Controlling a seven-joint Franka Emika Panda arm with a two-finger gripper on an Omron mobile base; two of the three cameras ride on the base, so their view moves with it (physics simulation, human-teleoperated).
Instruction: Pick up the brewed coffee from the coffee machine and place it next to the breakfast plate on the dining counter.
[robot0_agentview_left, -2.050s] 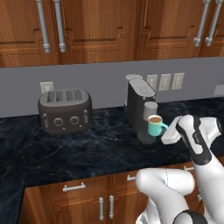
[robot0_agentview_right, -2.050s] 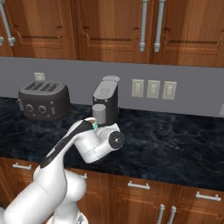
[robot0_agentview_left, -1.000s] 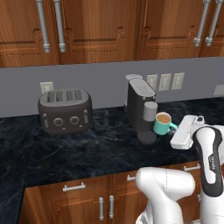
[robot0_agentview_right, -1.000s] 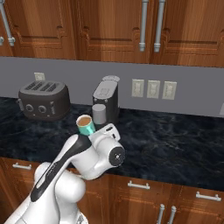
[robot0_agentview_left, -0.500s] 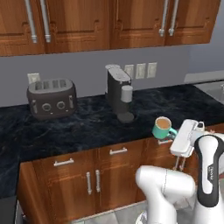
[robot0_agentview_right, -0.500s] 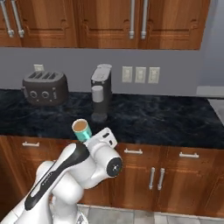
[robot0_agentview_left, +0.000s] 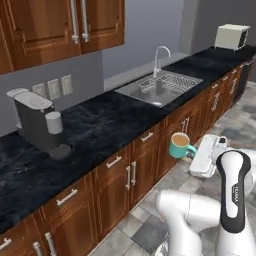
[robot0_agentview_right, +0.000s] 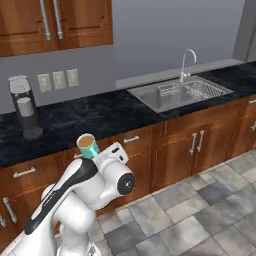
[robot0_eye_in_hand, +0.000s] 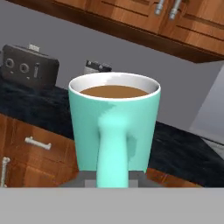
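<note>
Teal and full of light brown coffee, the mug (robot0_agentview_left: 179, 145) sits upright in the gripper (robot0_agentview_left: 194, 154), which is closed on its handle; in the hand view the handle (robot0_eye_in_hand: 113, 153) faces the camera and runs down to the dark fingertips at the bottom. The mug (robot0_agentview_right: 88, 146) hangs in the air in front of the lower cabinets (robot0_agentview_left: 122, 172), out over the tiled floor (robot0_agentview_right: 200, 210) and off the black marbled counter (robot0_agentview_left: 100, 125). The coffee machine (robot0_agentview_left: 39, 122) stands well apart from it, back on the counter against the grey wall, near a row of wall sockets (robot0_agentview_left: 52, 88). Further along the counter lies a steel sink (robot0_agentview_left: 159, 87) with a curved tap (robot0_agentview_left: 159, 56). In the hand view a dark toaster (robot0_eye_in_hand: 28, 66) stands on the counter behind the mug.
</note>
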